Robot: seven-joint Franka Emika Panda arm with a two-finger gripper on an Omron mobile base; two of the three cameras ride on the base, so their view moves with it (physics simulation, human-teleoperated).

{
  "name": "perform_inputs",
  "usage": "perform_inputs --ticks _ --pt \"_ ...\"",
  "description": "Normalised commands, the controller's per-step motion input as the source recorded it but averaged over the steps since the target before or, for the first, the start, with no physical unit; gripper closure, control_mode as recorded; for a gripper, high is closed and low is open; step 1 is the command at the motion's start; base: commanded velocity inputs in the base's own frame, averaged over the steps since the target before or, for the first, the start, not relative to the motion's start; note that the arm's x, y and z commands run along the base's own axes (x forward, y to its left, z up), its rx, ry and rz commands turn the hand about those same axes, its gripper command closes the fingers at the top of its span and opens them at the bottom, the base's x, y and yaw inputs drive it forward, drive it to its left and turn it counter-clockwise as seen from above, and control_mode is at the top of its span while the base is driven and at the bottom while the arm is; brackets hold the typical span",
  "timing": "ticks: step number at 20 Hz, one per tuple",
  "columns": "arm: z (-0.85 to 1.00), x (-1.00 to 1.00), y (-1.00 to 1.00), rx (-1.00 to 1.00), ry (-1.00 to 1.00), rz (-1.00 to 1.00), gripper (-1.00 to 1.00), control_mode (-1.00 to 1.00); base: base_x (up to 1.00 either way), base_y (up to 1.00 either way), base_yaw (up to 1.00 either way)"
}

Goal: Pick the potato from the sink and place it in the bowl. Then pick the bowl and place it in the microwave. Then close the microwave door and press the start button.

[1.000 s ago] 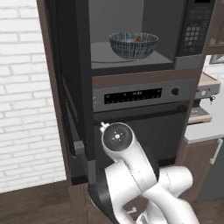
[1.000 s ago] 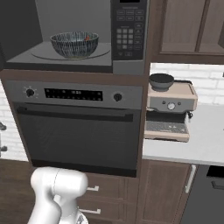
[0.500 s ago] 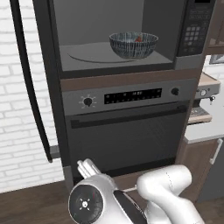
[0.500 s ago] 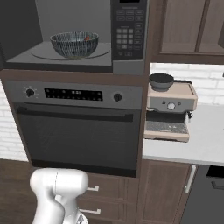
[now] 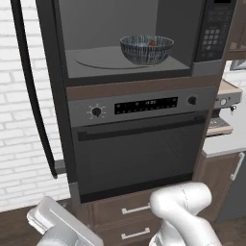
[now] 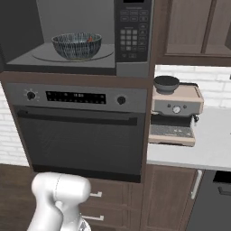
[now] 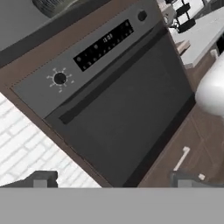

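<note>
Inside microwave, bowl holds potato.

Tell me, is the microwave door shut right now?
No, the microwave door stands swung wide open at the left, and the bowl holding the potato sits plainly exposed inside the microwave.

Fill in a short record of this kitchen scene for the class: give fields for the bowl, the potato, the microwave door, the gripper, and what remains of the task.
bowl: bowl sits inside the microwave, on its turntable
potato: potato lies in the bowl, a reddish bit showing over the rim
microwave door: microwave door swung open to the left
gripper: gripper open, holding nothing, facing the oven
nearby: coffee machine on the counter to the right
remaining: close the door, press start on the keypad
</note>
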Motion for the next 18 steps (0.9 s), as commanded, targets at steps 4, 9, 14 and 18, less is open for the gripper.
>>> perform_inputs --ticks 4,9,14,18 --pt "0.58 0.15 1.00 -0.11 -0.14 -0.14 -1.00 -1.00 0.00 0.00 0.00" --pt "0.88 0.00 0.70 -0.01 -0.03 -0.16 -1.00 -1.00 0.00 0.00 0.00" --pt "0.93 0.00 -0.19 0.03 -0.03 -0.07 -1.00 -1.00 0.00 0.00 0.00" --pt "0.64 0.00 -0.82 0.14 0.00 -0.08 -1.00 -1.00 0.00 0.00 0.00"
